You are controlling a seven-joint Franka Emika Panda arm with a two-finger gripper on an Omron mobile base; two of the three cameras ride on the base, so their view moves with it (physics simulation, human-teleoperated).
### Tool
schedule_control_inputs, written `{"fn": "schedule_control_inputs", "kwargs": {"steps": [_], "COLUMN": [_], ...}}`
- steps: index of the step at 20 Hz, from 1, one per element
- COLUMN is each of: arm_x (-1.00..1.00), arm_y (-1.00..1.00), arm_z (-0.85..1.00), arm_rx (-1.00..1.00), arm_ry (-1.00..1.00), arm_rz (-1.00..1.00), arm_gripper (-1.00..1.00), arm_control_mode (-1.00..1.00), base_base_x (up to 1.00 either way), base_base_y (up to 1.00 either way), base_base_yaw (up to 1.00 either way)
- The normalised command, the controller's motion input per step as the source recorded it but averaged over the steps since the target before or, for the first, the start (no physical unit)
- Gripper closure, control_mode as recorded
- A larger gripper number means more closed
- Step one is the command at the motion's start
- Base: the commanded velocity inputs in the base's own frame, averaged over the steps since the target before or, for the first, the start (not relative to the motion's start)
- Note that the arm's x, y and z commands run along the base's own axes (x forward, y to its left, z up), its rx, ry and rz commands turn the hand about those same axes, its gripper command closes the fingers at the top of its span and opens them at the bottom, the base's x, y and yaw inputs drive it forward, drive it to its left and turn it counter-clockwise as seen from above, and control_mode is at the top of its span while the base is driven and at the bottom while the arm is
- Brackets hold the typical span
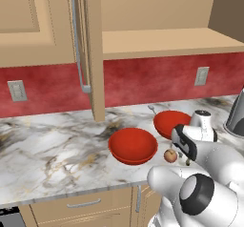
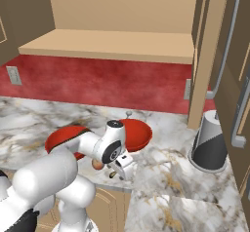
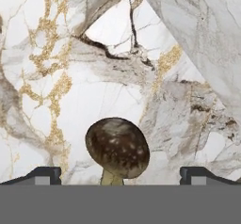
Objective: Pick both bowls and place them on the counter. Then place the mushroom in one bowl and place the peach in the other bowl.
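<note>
Two glossy red bowls stand on the marble counter (image 1: pixel 47 149): one bowl (image 1: pixel 133 146) nearer the front and the other bowl (image 1: pixel 167 122) behind it to the right. They are also the left bowl (image 2: pixel 61 137) and the right bowl (image 2: pixel 135 131) in the right base view. The peach (image 1: pixel 170 155) lies just right of the front bowl, near the counter's edge. My gripper (image 3: pixel 120 175) points down at the counter beside the peach (image 2: pixel 97 164), open. The mushroom (image 3: pixel 117 147), dark cap and pale stem, lies between the two fingertips (image 3: pixel 44 173), touching neither.
A grey and black appliance (image 2: pixel 210 145) stands on the counter to the right. An open cabinet door (image 1: pixel 90 49) with a long handle hangs above the counter's back left. A tan shelf (image 2: pixel 112 46) runs above the red backsplash. The counter's front edge is close to the hand.
</note>
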Motion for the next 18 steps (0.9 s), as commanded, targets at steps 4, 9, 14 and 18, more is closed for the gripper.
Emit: {"fn": "schedule_control_inputs", "kwargs": {"steps": [4,9,14,18], "arm_x": [0.00,0.02,0.17,0.13], "arm_y": [-0.04,0.00,0.12,0.10], "arm_z": [-0.17,-0.26,-0.40,-0.37], "arm_rx": [0.00,0.00,0.00,0.00], "arm_ry": [0.00,0.00,0.03,0.07], "arm_rz": [0.00,0.00,0.00,0.03], "arm_gripper": [-1.00,1.00,1.00,1.00], "arm_control_mode": [-1.00,-1.00,-1.00,-1.00], "base_base_x": [0.00,0.00,0.00,0.00], "base_base_y": [0.00,0.00,0.00,0.00], "base_base_yaw": [0.00,0.00,0.00,0.00]}}
